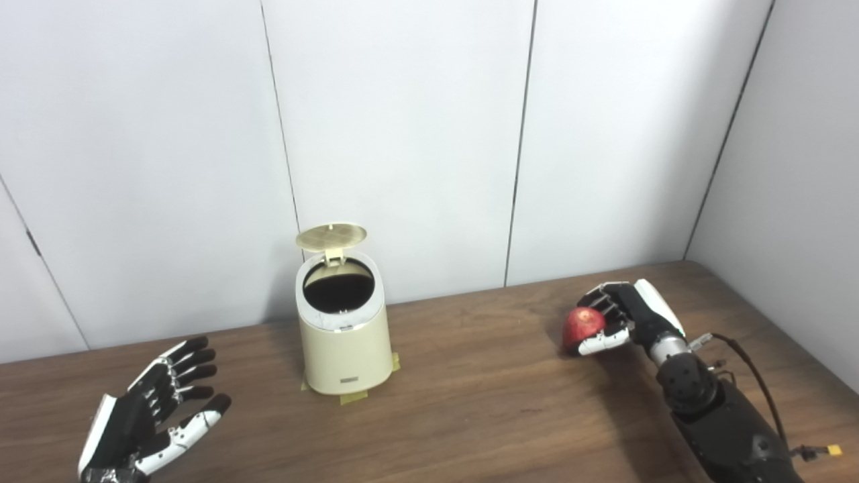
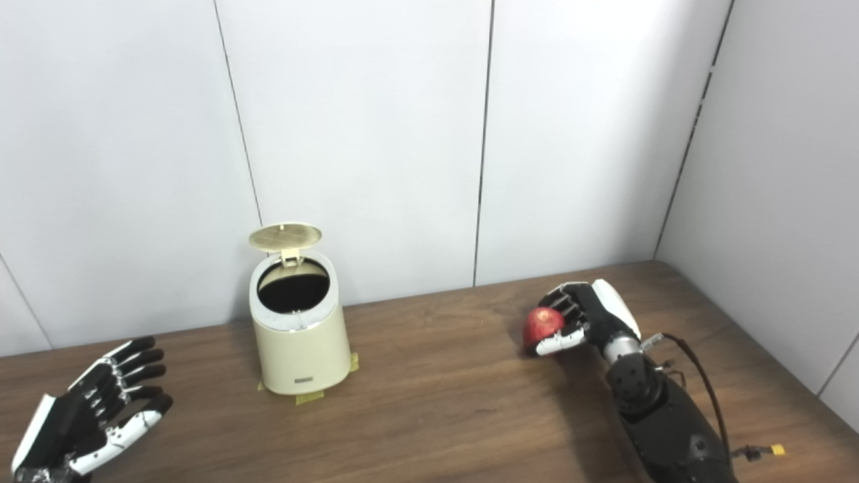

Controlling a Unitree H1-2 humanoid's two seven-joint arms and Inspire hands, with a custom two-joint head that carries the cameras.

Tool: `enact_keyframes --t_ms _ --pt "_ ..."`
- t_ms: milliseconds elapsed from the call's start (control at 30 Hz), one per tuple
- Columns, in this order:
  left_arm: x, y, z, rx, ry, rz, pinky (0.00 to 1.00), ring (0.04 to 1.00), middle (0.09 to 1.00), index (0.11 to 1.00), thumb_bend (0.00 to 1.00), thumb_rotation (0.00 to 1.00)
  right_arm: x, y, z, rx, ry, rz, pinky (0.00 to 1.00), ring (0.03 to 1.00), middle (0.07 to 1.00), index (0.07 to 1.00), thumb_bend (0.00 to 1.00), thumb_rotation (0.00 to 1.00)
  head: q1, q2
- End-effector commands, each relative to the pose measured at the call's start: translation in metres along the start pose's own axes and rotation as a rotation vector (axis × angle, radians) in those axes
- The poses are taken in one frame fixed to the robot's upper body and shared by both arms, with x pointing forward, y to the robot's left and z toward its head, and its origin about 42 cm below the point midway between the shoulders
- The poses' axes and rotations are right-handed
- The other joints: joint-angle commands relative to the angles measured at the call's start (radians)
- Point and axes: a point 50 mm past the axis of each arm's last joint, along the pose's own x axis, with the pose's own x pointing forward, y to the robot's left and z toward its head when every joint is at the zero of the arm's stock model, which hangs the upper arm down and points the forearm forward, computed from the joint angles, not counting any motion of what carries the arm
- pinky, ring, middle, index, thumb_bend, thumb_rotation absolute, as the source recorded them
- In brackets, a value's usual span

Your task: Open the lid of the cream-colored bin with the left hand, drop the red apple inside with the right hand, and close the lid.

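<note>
The cream-colored bin stands on the wooden table left of centre, fixed with tape at its base. Its round lid is flipped up and back, and the dark inside shows. My right hand is at the right side of the table, shut on the red apple, which sits at or just above the table surface. My left hand is open and empty at the front left, well clear of the bin. The bin and apple show the same in the right eye view.
White wall panels stand right behind the bin and along the right side. The wooden table stretches between the bin and the apple. A black cable with a yellow tag runs along my right forearm.
</note>
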Motion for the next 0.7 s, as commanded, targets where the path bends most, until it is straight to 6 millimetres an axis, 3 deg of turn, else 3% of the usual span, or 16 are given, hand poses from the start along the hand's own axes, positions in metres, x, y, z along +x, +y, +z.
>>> enact_keyframes --t_ms 0,133,267,533,667 --pt "0.013 0.005 0.018 0.025 -0.076 -0.006 0.68 0.769 0.805 0.833 0.58 0.12 0.008 -0.015 0.01 -0.032 -0.067 -0.035 0.48 0.465 0.44 0.544 0.52 0.0 -0.001 0.001" --pt "0.013 0.006 0.017 0.031 -0.077 -0.01 0.68 0.764 0.804 0.832 0.58 0.12 0.007 -0.017 0.014 -0.057 -0.089 -0.046 0.51 0.479 0.439 0.542 0.52 0.0 0.0 0.002" --pt "0.014 0.003 0.017 0.019 -0.073 -0.009 0.7 0.768 0.805 0.834 0.59 0.14 0.005 -0.021 0.028 -0.065 -0.174 -0.083 0.42 0.403 0.434 0.539 0.52 0.0 0.013 0.004" --pt "0.014 0.0 0.012 0.039 -0.067 -0.015 0.73 0.786 0.814 0.843 0.58 0.14 -0.01 -0.036 0.104 -0.001 -0.404 -0.137 0.41 0.429 0.436 0.533 0.52 0.0 0.059 0.001" --pt "0.015 -0.003 0.009 0.05 -0.068 -0.02 0.72 0.773 0.802 0.837 0.61 0.19 -0.012 -0.039 0.138 0.019 -0.459 -0.134 0.51 0.496 0.448 0.516 0.53 0.0 0.102 -0.003"
